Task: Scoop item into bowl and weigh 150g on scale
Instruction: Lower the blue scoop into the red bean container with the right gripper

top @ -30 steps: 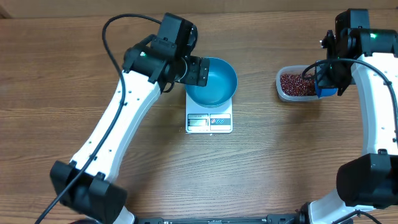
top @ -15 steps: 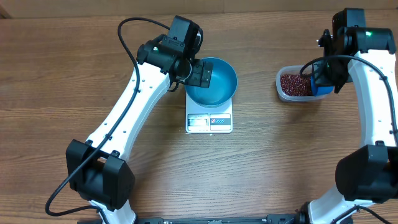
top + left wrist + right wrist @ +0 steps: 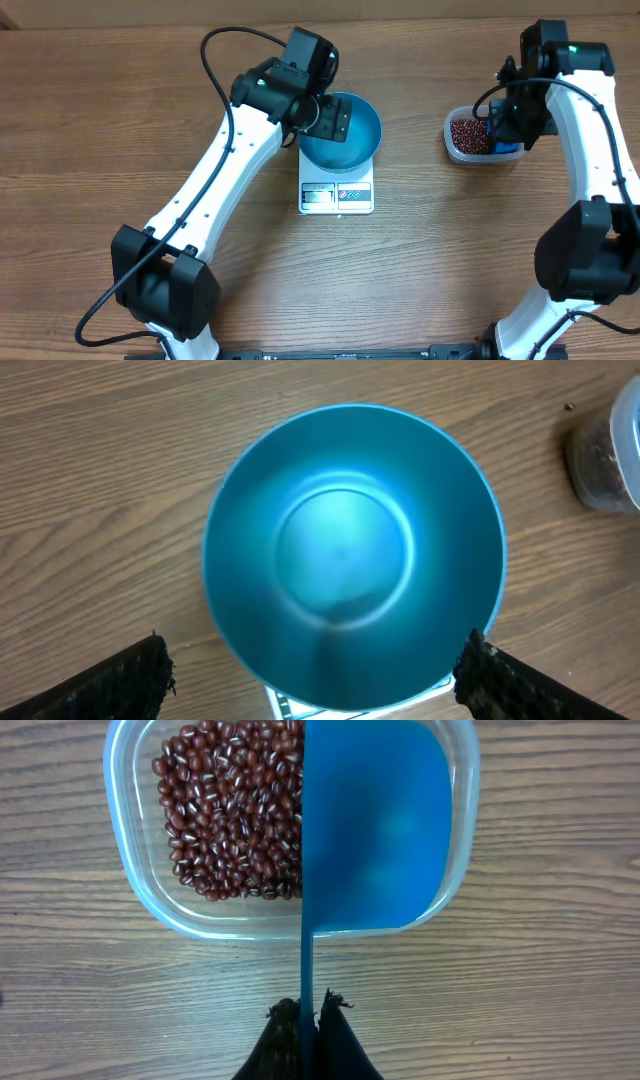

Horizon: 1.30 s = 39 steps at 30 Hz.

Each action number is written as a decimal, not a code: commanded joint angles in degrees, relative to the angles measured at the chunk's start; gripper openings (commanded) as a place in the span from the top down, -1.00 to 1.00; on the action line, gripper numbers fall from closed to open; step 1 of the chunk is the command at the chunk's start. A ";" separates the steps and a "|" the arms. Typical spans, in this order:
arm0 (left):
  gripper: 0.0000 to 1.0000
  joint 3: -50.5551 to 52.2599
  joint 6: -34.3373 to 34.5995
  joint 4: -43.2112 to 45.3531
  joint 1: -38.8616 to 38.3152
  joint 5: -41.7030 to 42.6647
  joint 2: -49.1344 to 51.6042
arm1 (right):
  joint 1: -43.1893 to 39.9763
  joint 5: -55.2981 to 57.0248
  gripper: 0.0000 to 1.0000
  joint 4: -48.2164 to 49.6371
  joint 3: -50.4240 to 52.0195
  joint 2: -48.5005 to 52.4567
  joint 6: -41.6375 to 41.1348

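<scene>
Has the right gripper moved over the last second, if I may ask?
Yes: the right gripper, holding the scoop, shifted further over the tub, toward the scale.

Glossy blue bowl [image 3: 350, 550], paler sheen at centre. White scale [image 3: 336, 195] w/ grey display, label w/ red mark. Dark red-brown beans [image 3: 230, 810], some w/ pale flecks, in clear tub [image 3: 125, 880] nr tabletop's right edge. Scoop [image 3: 375, 830] solid blue, a truer blue than teal bowl. Tabletop [image 3: 450, 270] brown wood grain. Left arm [image 3: 215, 190] & right arm [image 3: 600, 150] white w/ black joints, black cables.
</scene>
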<state>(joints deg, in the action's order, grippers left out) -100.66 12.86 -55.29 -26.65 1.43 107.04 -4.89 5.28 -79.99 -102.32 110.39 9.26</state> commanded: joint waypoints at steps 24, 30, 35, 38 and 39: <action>-1.00 -0.74 -2.16 0.13 -0.33 -0.59 0.66 | -0.13 -1.95 -0.46 5.27 9.40 -28.98 -11.02; -1.00 -0.74 -2.16 0.17 -0.33 -0.59 0.68 | -0.13 -1.77 -0.93 21.66 30.21 -32.24 -10.78; -0.99 -0.74 -2.16 0.24 -0.33 -0.57 0.68 | -0.13 -2.86 -0.61 30.32 37.40 -29.18 -10.73; -1.00 -0.70 -2.16 0.26 -0.35 -0.57 0.72 | -0.13 -2.91 0.10 35.41 38.93 -28.33 -9.40; -0.99 -0.70 -2.16 0.44 -0.35 -0.57 0.85 | -0.13 -2.84 0.11 36.96 39.06 -28.26 -8.92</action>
<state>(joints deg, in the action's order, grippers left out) -100.66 11.77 -55.22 -26.72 1.21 107.04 -4.89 2.81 -46.04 -63.79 82.11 -1.37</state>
